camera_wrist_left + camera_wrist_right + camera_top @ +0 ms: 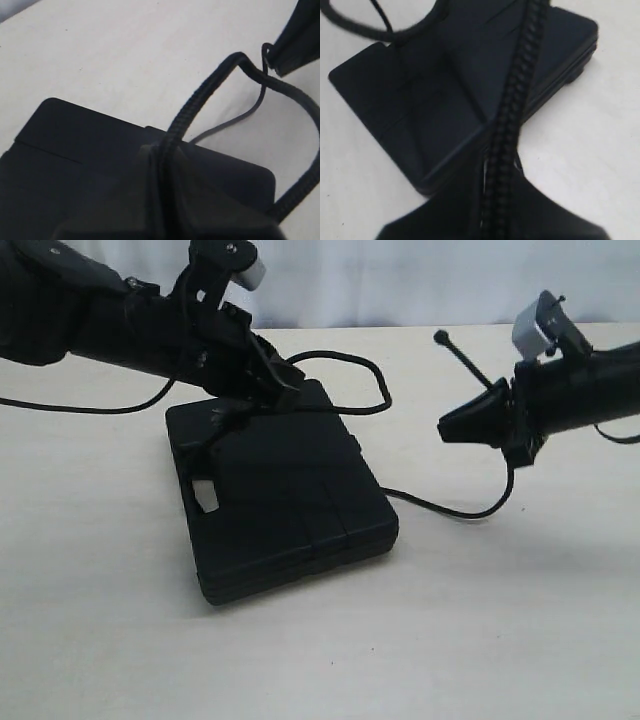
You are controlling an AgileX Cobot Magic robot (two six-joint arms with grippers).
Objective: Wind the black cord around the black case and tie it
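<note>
The black case (290, 500) lies flat on the table, its handle cutout toward the left front. My left gripper (283, 392) hovers over the case's far edge, shut on the black cord (372, 372), which loops out to the right and back. Another stretch of cord comes out from under the case's right side and rises to my right gripper (450, 428), also shut on it. The knotted end (441, 337) sticks up behind that gripper. In the left wrist view the cord (210, 87) leaves the left gripper (162, 165) above the case (75, 165). The right wrist view shows the cord (525, 60) running through the right gripper (497, 175).
The pale table (480, 640) stretches around the case, with a white backdrop (400, 280) behind. A thin robot cable (90, 408) trails over the table at the left, and another (615, 435) hangs under the right arm.
</note>
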